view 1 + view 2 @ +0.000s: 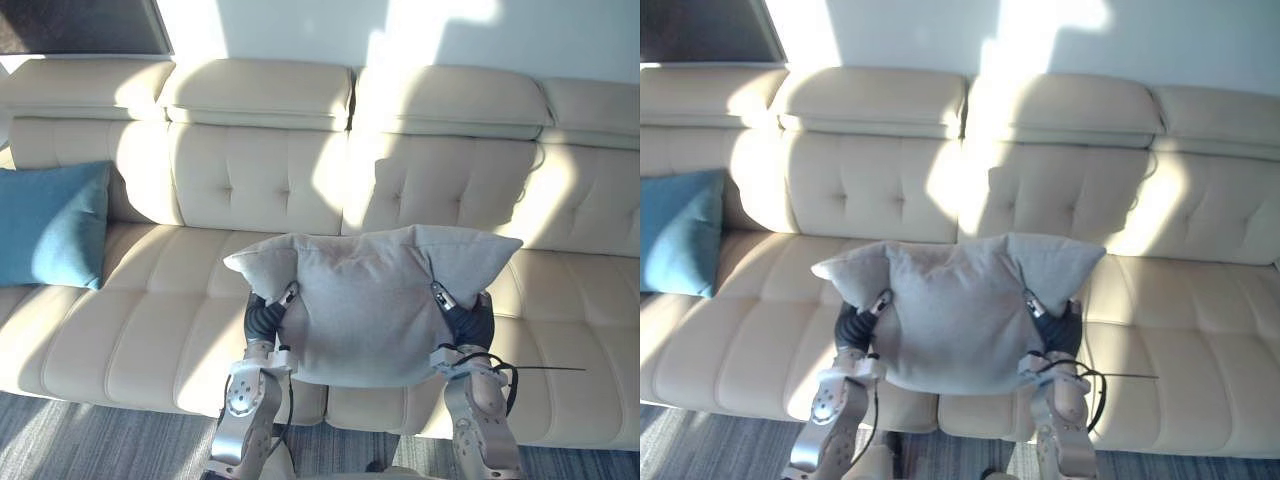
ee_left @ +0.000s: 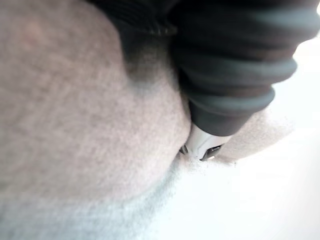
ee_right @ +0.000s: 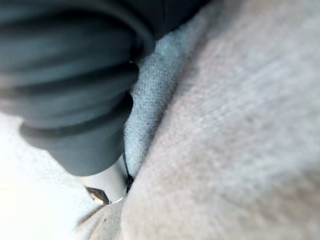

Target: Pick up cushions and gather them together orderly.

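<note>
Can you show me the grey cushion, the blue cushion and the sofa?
grey cushion (image 1: 365,305): left eye view, its middle.
blue cushion (image 1: 50,225): left eye view, its middle.
sofa (image 1: 250,185): left eye view, a tufted back panel.

Your right hand (image 3: 82,135) sits tight against the grey cushion (image 3: 240,130). Beyond its dark ribbed cover (image 3: 65,55), you see one silver finger (image 3: 106,184) dug into the fabric, which creases and bulges round it. Beside that finger there is just pale glare, too washed out to identify.
</note>
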